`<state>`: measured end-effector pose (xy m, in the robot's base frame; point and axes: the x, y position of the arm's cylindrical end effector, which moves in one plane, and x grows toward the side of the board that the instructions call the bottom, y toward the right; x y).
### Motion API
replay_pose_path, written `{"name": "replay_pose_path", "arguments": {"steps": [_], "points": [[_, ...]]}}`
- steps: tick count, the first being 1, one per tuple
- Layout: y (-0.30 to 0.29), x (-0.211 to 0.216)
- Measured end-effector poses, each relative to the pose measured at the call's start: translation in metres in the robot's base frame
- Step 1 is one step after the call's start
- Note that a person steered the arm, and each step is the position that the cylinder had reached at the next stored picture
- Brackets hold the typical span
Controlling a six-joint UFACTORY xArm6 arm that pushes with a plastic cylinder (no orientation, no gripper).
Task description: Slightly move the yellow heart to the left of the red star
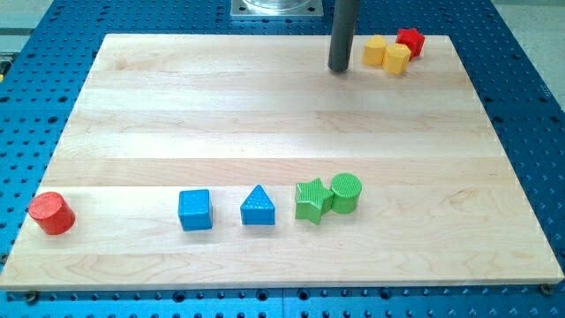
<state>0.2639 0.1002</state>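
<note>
The yellow heart (375, 50) lies near the view's top right corner of the wooden board (265, 115). The red star (410, 41) sits just to its right and slightly higher. A second yellow block, a pentagon (397, 59), touches both of them from below, between the two. My tip (339, 68) rests on the board just left of the yellow heart, with a small gap between them. The dark rod rises from the tip out of the view's top.
Along the view's bottom lie a red cylinder (51, 213) at far left, a blue cube (195, 210), a blue triangle (258, 207), and a green star (312, 200) touching a green cylinder (345, 193). A blue perforated table surrounds the board.
</note>
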Motion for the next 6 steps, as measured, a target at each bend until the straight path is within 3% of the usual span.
{"name": "replay_pose_path", "arguments": {"steps": [1,2,4,6], "points": [[0.024,-0.011],[0.007,0.012],[-0.181,0.094],[-0.252,0.307]]}}
